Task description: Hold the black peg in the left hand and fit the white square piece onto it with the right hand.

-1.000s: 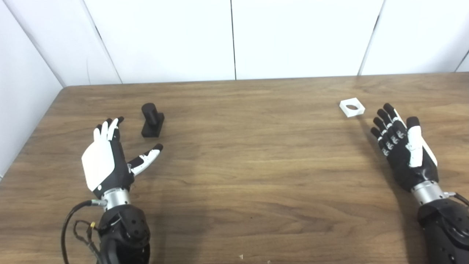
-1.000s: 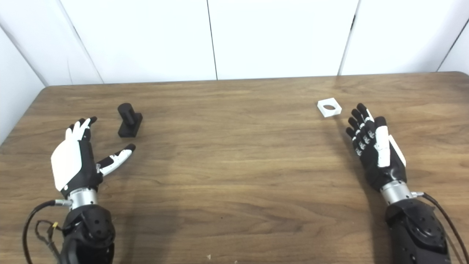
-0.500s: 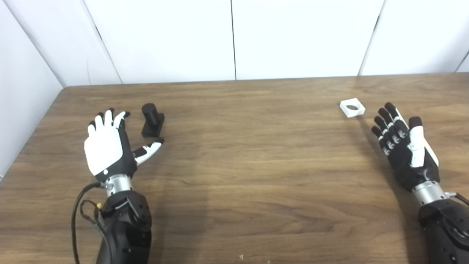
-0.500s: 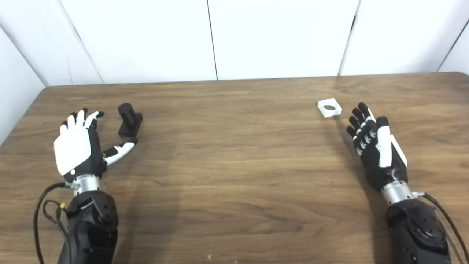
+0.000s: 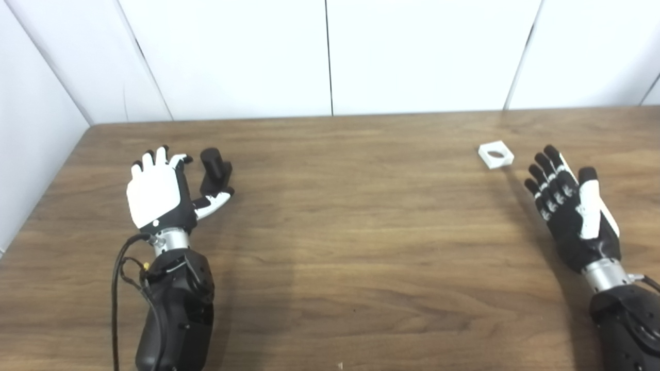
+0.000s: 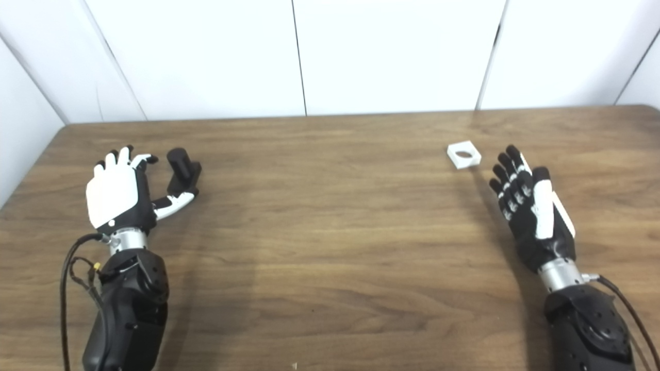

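Left hand (image 5: 157, 193): seen back-side up, white cover toward the camera, fingers spread and extended, thumb (image 5: 214, 202) stretched out to the side. Nothing is grasped. The fingertips are placed just beside the black peg (image 5: 214, 166), on its left; the thumb tip is seen at the near edge of the peg's base. Whether thumb and base are touching cannot be told from either view.

Black peg: a short upright cylinder on a rectangular block base, standing on the wooden table (image 5: 361, 232) in the far left part of the surface.

Right hand (image 6: 531, 208): held edge-on, palm turned inward, fingers extended and slightly fanned, thumb laid alongside. Nothing is held. It is positioned over the right side of the table.

White square piece (image 6: 464, 154): lying flat on the table, its round hole facing up, just beyond and to the left of the right hand's fingertips, apart from them. Peg and square piece are set well apart, on opposite sides of the table.

A black cable (image 5: 117, 288) is looped beside the left forearm. White wall panels (image 5: 330, 51) are seen behind the table's far edge.
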You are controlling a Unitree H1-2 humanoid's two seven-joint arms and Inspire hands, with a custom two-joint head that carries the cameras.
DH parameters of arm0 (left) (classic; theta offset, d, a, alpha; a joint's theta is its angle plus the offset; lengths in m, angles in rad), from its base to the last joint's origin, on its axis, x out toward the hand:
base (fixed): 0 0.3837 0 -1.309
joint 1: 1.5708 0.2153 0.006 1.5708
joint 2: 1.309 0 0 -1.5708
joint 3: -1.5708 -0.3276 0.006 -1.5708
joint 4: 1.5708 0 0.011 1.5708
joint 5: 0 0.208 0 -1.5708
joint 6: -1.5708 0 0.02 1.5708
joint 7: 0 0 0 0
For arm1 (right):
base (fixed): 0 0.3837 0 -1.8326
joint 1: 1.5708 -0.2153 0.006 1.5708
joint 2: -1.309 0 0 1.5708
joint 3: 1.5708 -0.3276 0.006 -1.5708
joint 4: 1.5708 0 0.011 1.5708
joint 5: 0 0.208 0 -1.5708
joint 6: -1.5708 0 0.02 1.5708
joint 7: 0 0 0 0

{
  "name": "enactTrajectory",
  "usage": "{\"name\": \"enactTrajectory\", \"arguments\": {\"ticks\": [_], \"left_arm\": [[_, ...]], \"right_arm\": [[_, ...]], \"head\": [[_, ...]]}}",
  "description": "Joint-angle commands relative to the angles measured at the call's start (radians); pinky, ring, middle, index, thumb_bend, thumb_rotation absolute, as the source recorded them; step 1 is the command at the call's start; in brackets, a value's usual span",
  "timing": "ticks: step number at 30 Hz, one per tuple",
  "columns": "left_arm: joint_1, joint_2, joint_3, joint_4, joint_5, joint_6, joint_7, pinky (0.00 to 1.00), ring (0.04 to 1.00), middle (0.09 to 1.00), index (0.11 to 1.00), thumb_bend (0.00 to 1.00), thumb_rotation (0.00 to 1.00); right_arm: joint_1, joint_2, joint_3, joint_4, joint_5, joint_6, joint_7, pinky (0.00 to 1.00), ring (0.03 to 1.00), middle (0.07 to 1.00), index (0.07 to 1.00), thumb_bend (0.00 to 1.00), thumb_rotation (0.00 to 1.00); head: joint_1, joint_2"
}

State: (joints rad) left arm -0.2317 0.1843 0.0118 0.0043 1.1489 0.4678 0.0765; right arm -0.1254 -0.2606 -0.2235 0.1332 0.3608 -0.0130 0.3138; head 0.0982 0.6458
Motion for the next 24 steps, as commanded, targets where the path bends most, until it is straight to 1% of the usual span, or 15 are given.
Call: {"name": "enactTrajectory", "arguments": {"ticks": [1, 4, 11, 16, 20, 24], "left_arm": [[-0.063, 0.027, 0.006, 0.005, 0.036, 0.002, 0.007, 1.0, 1.0, 0.963, 0.751, 0.79, 0.5], [-0.092, 0.031, 0.006, 0.041, 0.055, 0.002, -0.014, 1.0, 1.0, 0.964, 0.763, 0.78, 0.51], [-0.144, 0.035, 0.005, 0.116, 0.061, 0.002, -0.026, 0.98, 1.0, 0.96, 0.758, 0.79, 0.53], [-0.167, 0.036, 0.007, 0.16, 0.068, 0.002, -0.028, 0.98, 1.0, 0.962, 0.756, 0.79, 0.55], [-0.18, 0.04, 0.003, 0.194, 0.075, 0.002, -0.021, 0.98, 1.0, 0.958, 0.754, 0.79, 0.54], [-0.189, 0.04, 0.006, 0.216, 0.088, 0.002, -0.033, 0.99, 1.0, 0.963, 0.757, 0.78, 0.55]], "right_arm": [[0.061, 0.046, 0.015, 0.083, 0.013, -0.029, 0.01, 1.0, 1.0, 1.0, 1.0, 0.62, 1.0], [0.062, 0.048, 0.013, 0.088, 0.015, -0.033, 0.01, 1.0, 1.0, 1.0, 1.0, 0.62, 1.0], [0.068, 0.053, 0.011, 0.087, 0.013, -0.037, 0.002, 1.0, 1.0, 1.0, 1.0, 0.64, 1.0], [0.071, 0.049, 0.01, 0.09, 0.013, -0.043, 0.005, 1.0, 1.0, 1.0, 1.0, 0.64, 1.0], [0.073, 0.048, 0.008, 0.091, 0.013, -0.046, 0.004, 1.0, 1.0, 1.0, 1.0, 0.64, 1.0], [0.079, 0.044, 0.005, 0.084, 0.014, -0.045, 0.002, 1.0, 1.0, 1.0, 1.0, 0.64, 1.0]], "head": [[0.0, 0.001], [-0.003, -0.001], [-0.006, -0.005], [-0.009, -0.006], [-0.01, -0.004], [-0.009, -0.003]]}}
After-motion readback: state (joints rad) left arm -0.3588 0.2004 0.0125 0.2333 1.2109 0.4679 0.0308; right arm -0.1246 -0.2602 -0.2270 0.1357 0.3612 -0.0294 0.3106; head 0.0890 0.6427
